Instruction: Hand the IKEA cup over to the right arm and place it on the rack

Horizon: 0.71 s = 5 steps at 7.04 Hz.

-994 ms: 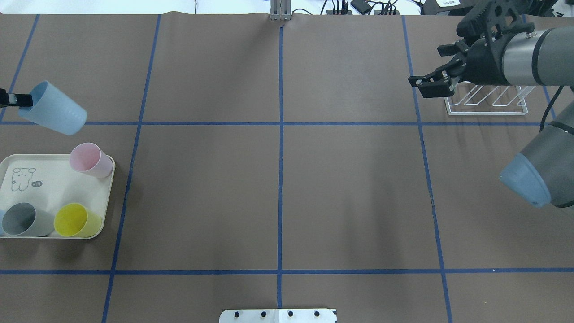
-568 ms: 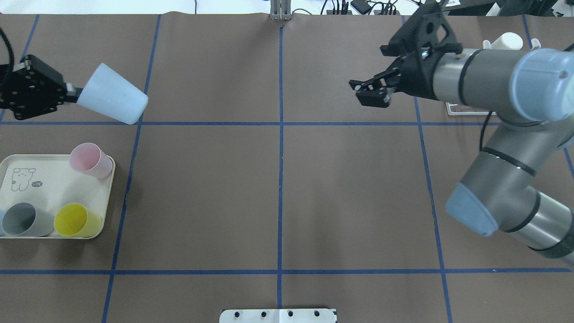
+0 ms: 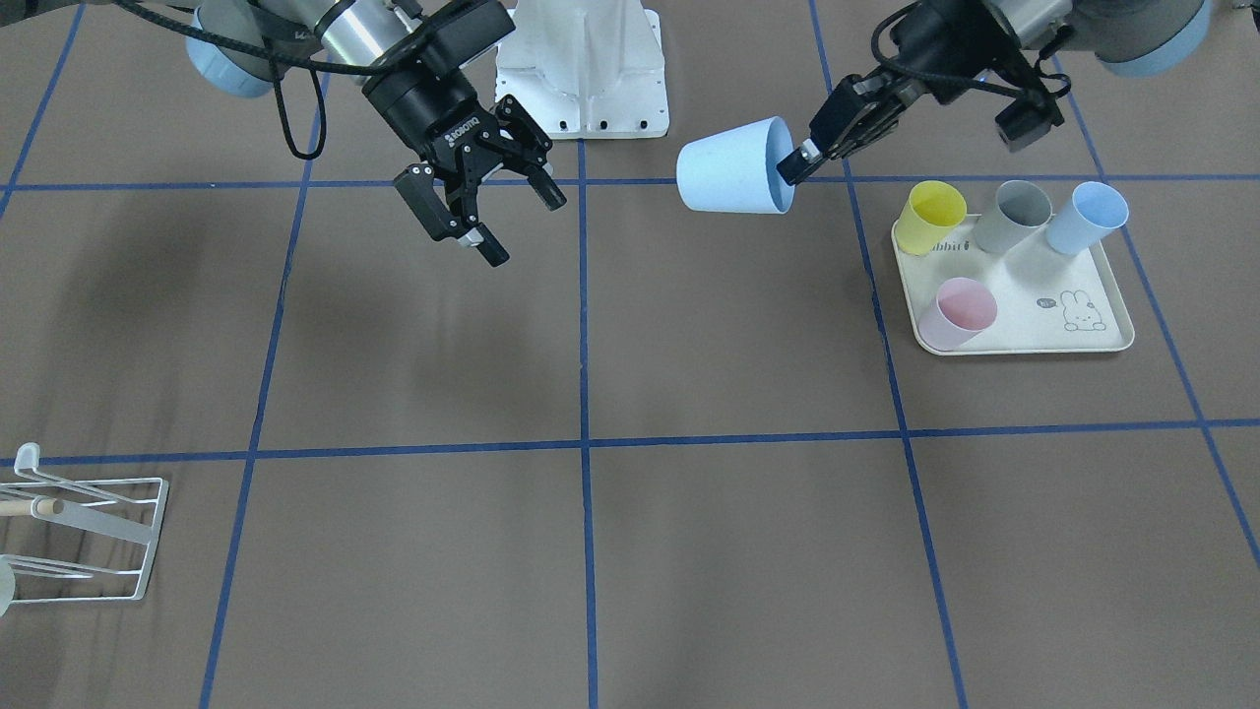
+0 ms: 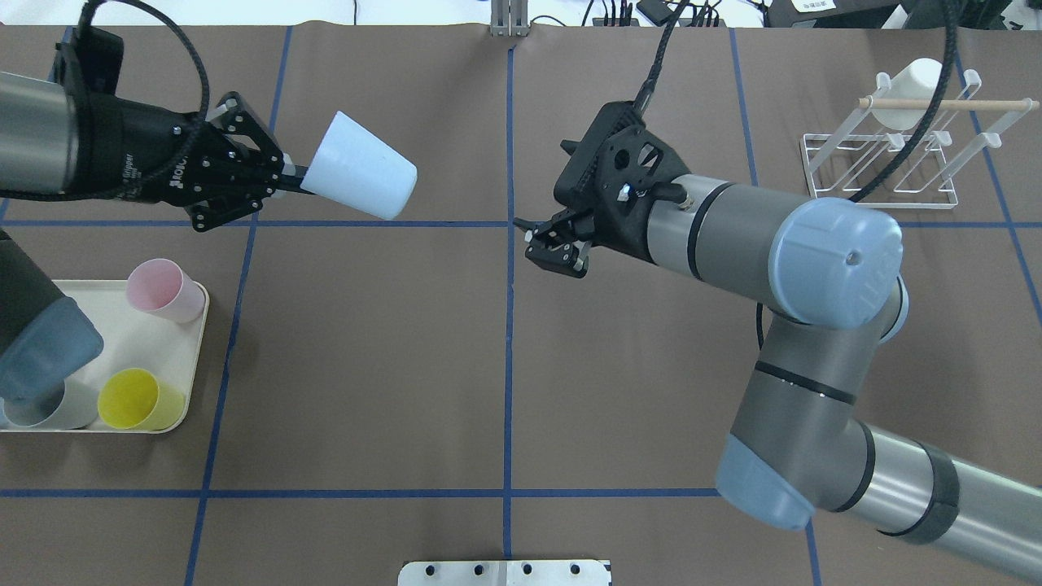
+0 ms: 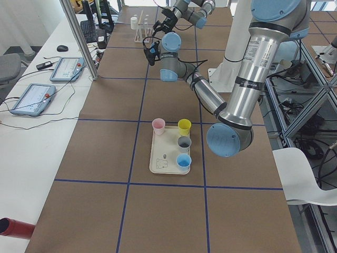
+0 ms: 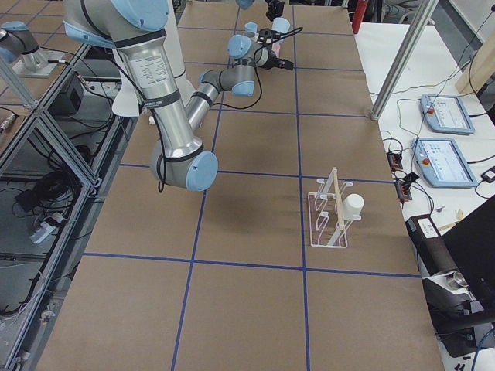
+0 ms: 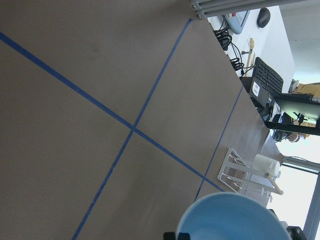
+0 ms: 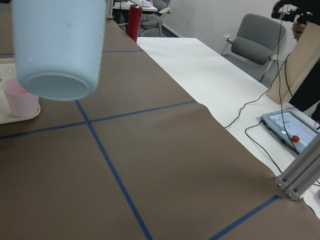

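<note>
My left gripper (image 4: 286, 172) is shut on the rim of a light blue IKEA cup (image 4: 360, 176). The cup lies sideways in the air left of the table's centre line, base pointing right. In the front-facing view the cup (image 3: 733, 165) hangs off the left gripper (image 3: 793, 165). My right gripper (image 4: 553, 248) is open and empty just right of the centre line, facing the cup across a gap; its open fingers (image 3: 433, 209) show clearly. The right wrist view shows the cup's base (image 8: 57, 45). The white wire rack (image 4: 883, 203) stands at the far right.
A white cup (image 4: 910, 85) sits on the rack by its wooden rod (image 4: 944, 104). A cream tray (image 4: 106, 325) at the near left holds a pink cup (image 4: 163, 290), a yellow cup (image 4: 138, 399), a grey one and a blue cup (image 3: 1088, 217).
The left arm has carried the blue cup rightwards toward the table's middle. The right arm has swung left from the rack to the centre line, its gripper still open.
</note>
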### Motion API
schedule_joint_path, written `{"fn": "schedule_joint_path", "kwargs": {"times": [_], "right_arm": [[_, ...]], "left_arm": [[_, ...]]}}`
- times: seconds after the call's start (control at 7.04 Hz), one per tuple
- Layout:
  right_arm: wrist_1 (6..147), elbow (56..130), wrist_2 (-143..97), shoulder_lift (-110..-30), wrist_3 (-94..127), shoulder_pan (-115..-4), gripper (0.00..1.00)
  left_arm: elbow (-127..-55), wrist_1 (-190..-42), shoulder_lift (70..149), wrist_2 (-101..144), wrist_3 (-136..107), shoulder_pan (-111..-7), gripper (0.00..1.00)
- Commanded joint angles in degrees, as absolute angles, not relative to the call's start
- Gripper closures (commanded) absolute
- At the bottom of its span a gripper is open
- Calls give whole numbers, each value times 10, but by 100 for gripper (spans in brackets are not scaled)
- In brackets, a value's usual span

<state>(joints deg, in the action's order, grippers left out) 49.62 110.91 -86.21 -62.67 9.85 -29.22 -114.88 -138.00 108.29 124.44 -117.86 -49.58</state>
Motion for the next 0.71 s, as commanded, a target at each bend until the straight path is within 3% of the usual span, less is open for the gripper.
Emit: {"fn": "schedule_joint_path", "kwargs": {"times": [0.0, 0.57], "right_arm": [[497, 1107, -855, -634, 102, -232, 0], [543, 1116, -867, -673, 178, -195, 0]], "left_arm": [[-1147, -1375, 1100, 1217, -1207, -448, 100], [-1141, -1375, 1095, 1146, -1216, -388, 100]]}}
